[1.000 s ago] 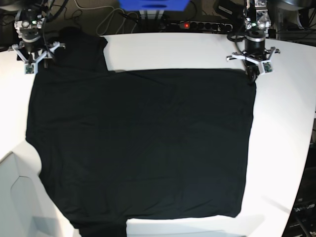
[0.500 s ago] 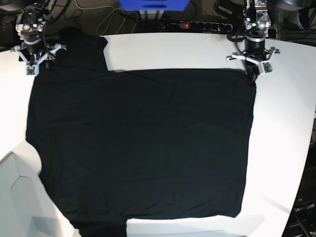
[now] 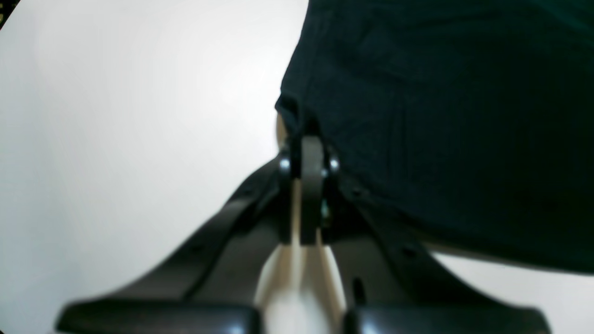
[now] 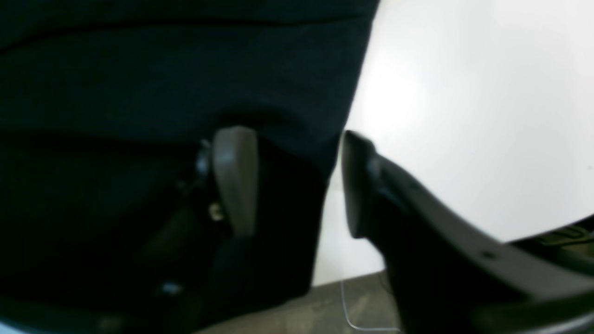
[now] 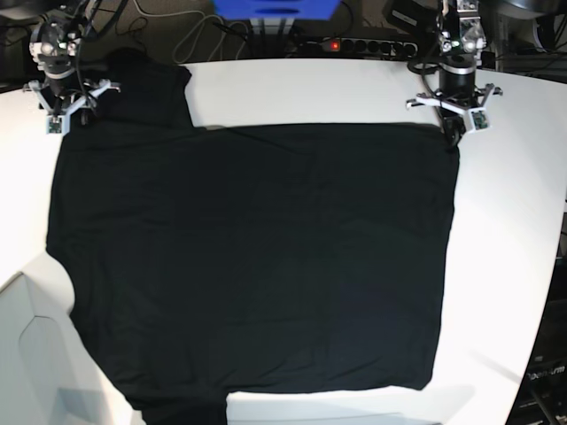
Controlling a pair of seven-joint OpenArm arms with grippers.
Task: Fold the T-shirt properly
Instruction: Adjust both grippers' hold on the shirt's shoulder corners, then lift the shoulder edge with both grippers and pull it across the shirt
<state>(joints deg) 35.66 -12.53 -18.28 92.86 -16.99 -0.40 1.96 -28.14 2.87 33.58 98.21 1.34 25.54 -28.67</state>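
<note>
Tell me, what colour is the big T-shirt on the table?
The T-shirt is plain black; the base view shows it best.

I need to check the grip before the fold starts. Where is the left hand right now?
In the base view the left hand is at the table's far right, shut on the T-shirt's far right corner.

T-shirt [image 5: 257, 266] lies flat on the table [image 5: 310, 93], covering most of it. One sleeve sticks out at far left, another runs off the near edge at near left. My left gripper [image 5: 454, 135] sits at the shirt's far-right corner, on the hem. My right gripper [image 5: 64, 104] is at far left, at the far sleeve's edge. Bare table right of the shirt and along the far side. Power strip [image 5: 354, 44] behind the table's far edge.
</note>
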